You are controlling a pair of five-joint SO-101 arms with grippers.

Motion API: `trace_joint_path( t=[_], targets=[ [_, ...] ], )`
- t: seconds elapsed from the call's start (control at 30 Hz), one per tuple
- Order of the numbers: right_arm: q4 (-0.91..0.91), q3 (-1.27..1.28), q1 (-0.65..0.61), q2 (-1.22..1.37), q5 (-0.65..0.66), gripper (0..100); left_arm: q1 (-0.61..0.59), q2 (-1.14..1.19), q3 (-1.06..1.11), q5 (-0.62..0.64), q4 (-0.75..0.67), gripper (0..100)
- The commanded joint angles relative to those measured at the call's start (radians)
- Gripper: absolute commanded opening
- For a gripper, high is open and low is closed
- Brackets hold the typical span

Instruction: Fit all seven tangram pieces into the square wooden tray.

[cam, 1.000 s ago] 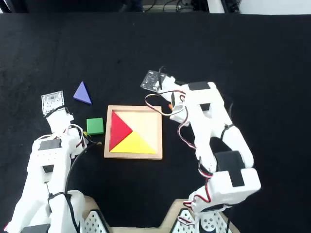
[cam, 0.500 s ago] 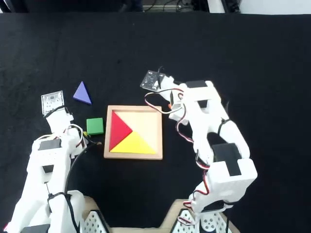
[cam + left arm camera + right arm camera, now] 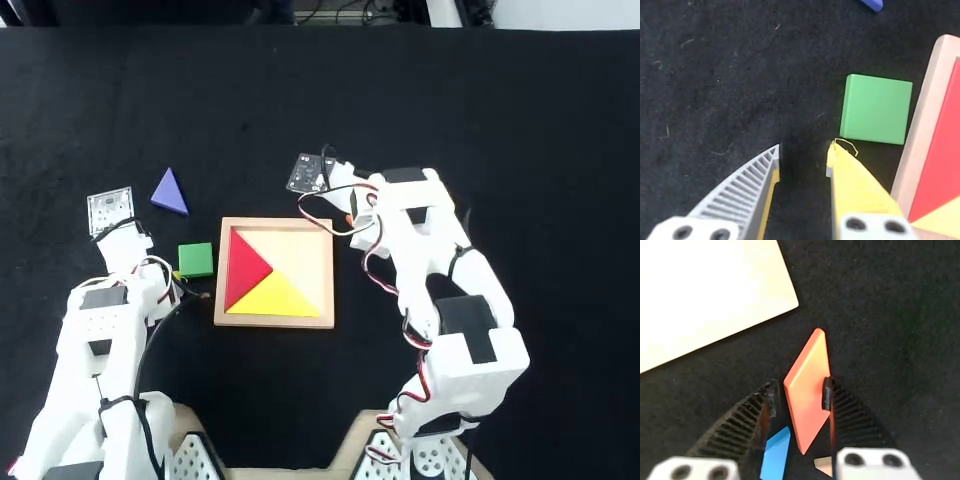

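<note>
The square wooden tray (image 3: 274,322) lies mid-table and holds a red triangle (image 3: 243,265) and a yellow triangle (image 3: 275,298). Left of it lies a green square (image 3: 195,260), and farther back a purple triangle (image 3: 170,192). My right gripper (image 3: 799,396), just off the tray's far right corner (image 3: 705,295), is part open around an orange parallelogram (image 3: 807,385). A blue piece (image 3: 775,460) and a pale piece (image 3: 822,466) lie beneath it. My left gripper (image 3: 804,149) stands open over bare cloth, close to the green square (image 3: 875,107) and the tray rim (image 3: 925,125).
Black cloth covers the whole table. The right arm (image 3: 430,260) stands over the cloth to the tray's right, and the left arm (image 3: 105,320) stands at the near left. Wide bare cloth lies behind and to the far right.
The right arm's wrist has shifted slightly, its camera board dropping a little toward the tray's corner. The left arm and the loose pieces have stayed put.
</note>
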Motion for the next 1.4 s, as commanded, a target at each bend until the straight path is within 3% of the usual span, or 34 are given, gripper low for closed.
trace_joint_path(
  t=[0.0,0.4,0.63,1.07,1.37],
  targets=[
    [-0.006,0.008,0.011,0.021,0.015,14.5,0.013,0.003,-0.047,0.000,-0.011,16],
    [-0.006,-0.005,0.014,0.041,0.040,14.2,0.015,0.003,-0.048,0.000,-0.009,16],
    [-0.006,-0.010,0.014,0.042,0.044,1.0,0.015,0.003,-0.048,0.000,-0.009,16],
    [-0.018,-0.077,0.020,0.033,0.038,1.1,0.015,0.003,-0.050,0.000,-0.012,16],
    [0.253,-0.314,0.041,0.033,-0.018,1.1,0.015,0.003,-0.050,0.000,-0.015,16]
  ],
)
